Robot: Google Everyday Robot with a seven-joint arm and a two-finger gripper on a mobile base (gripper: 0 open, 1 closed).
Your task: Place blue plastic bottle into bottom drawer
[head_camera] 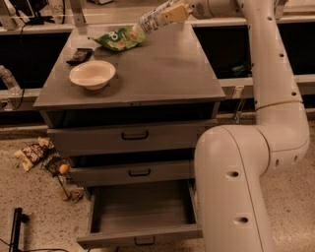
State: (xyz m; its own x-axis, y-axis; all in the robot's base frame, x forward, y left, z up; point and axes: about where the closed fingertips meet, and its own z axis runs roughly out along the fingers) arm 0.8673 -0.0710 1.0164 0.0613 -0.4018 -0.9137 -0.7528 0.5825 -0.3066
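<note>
Bottle held aloft over the rear of the cabinet top, with the lowest drawer standing open.

The gripper [173, 12], at the top of the view above the back edge of the cabinet top [167, 69], is clamped around one end of the bottle [151, 19]. The bottle's long axis runs on a slant: the gripped end is high and to the right, and the free end points down and left toward the crinkly green bag [117, 39]. Its body is a clear plastic cylinder with a pale printed label. A shallow, round, cream bowl [92, 75] sits on the matt grey top, apart from the bag. The bottom drawer [142, 235] — a wide grey box with a low front and a small black handle — is pulled out.
</note>
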